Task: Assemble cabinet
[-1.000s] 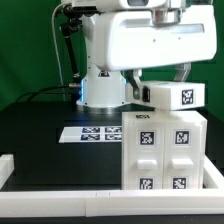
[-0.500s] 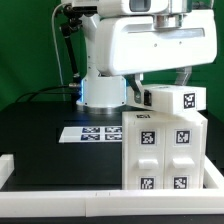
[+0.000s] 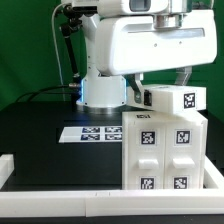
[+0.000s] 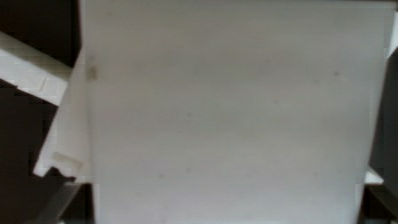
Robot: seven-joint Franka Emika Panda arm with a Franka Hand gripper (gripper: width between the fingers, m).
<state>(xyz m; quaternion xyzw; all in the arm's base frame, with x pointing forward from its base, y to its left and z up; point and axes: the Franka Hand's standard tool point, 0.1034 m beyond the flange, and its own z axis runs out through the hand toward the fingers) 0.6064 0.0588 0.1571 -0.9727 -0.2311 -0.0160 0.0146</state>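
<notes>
The cabinet body [image 3: 165, 150] is a large white box with several square tags on its front, standing on the black table at the exterior view's right. A smaller white tagged piece [image 3: 172, 97] sits across its top. My gripper [image 3: 160, 84] hangs right over that piece. Dark finger parts [image 3: 134, 84] show at either side of it, below the arm's big white link [image 3: 160, 40]. The jaws grip the piece. The wrist view is filled by a plain white surface [image 4: 231, 110], and the fingers show at the bottom corners.
The marker board [image 3: 92, 133] lies flat on the table to the left of the cabinet in the exterior view. A white raised rim [image 3: 60, 195] runs along the table's front and left sides. The robot base [image 3: 100, 92] stands behind.
The arm's white link shifted slightly between one second ago and half a second ago. Since then nothing has moved. The cabinet and the top piece stay in place.
</notes>
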